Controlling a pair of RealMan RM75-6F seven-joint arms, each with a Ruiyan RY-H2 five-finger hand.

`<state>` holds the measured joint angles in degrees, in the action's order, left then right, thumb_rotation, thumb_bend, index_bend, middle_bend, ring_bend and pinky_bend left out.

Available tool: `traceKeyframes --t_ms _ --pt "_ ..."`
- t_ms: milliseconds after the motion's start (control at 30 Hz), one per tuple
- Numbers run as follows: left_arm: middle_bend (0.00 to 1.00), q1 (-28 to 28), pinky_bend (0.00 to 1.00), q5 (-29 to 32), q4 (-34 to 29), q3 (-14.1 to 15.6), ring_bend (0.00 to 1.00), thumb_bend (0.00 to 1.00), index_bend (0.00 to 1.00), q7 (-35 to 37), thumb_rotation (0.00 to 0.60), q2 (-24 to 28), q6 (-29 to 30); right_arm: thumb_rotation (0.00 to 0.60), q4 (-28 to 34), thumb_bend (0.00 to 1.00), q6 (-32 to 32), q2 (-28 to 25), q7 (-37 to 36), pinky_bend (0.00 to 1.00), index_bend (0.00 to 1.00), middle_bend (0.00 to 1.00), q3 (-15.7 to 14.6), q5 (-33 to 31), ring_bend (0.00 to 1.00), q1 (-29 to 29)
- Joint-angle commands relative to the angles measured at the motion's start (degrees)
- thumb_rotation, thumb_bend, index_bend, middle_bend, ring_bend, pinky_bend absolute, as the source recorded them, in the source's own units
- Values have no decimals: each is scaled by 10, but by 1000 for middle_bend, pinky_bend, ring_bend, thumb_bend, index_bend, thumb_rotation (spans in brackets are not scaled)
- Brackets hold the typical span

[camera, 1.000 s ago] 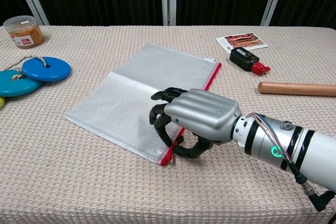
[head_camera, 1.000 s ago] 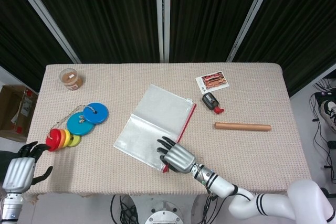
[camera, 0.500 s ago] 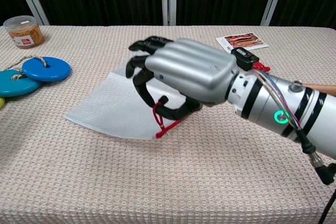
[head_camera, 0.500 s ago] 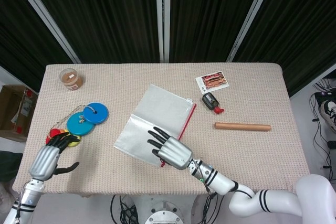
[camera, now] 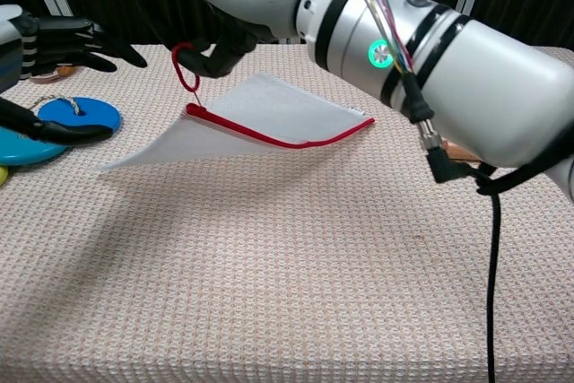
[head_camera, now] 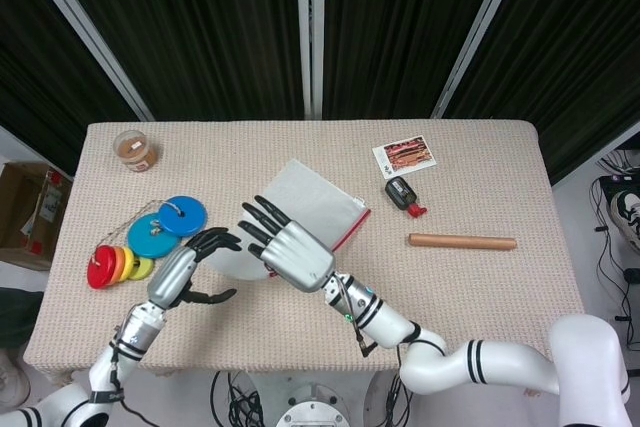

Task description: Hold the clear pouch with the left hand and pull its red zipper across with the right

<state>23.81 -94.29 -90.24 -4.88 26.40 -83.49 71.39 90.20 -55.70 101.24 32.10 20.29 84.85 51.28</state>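
The worktop [head_camera: 480, 287] is covered in a beige woven cloth and carries the pouch, discs, jar, rod, card and bottle. Over its middle the right arm [camera: 430, 60] reaches in from the near right, and the right hand [head_camera: 290, 252] is raised above the surface with its fingers [head_camera: 262, 217] fanned out toward the left in the head view. In the chest view the thumb and a finger of that hand pinch a red pull loop [camera: 186, 69], which hangs down to the end of the red zipper [camera: 269, 139].

The clear pouch [camera: 269, 109] lies near the centre of the worktop, its zipper end lifted off the cloth by the loop so that the sheet sags and bows, while its far corner near the white tag rests lower. The left hand [head_camera: 180, 272] hovers just left of the pouch with fingers and thumb spread apart, holding nothing and not touching the pouch.

To the right lies a wooden rod [head_camera: 462, 241], well apart from the pouch. At the left edge sit the blue discs [head_camera: 168, 225] with a red and yellow set [head_camera: 115, 265] beside them, joined by string. A lidded jar [head_camera: 134, 149] stands at the far left corner. Near the far right of centre are a picture card [head_camera: 405, 155] and, just beside it, a small black bottle with a red cap [head_camera: 402, 194].
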Motion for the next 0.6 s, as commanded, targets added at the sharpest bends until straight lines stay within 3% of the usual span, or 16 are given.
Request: traceKeyframes --t_ms 33,367,600 --pt "229 13 159 25 -7 -12 137 158 316 -25 600 -24 -14 600 -13 606 2 17 7 36 703 190 18 -27 0 18" --pt "230 29 162 79 5 -36 137 167 335 -55 600 -70 -24 600 -29 616 -12 27 -6 34 710 190 37 -61 0 46" --pt "233 31 163 98 10 -40 138 280 419 -65 600 -77 -21 600 -32 617 -24 21 -13 32 712 190 36 -73 0 52"
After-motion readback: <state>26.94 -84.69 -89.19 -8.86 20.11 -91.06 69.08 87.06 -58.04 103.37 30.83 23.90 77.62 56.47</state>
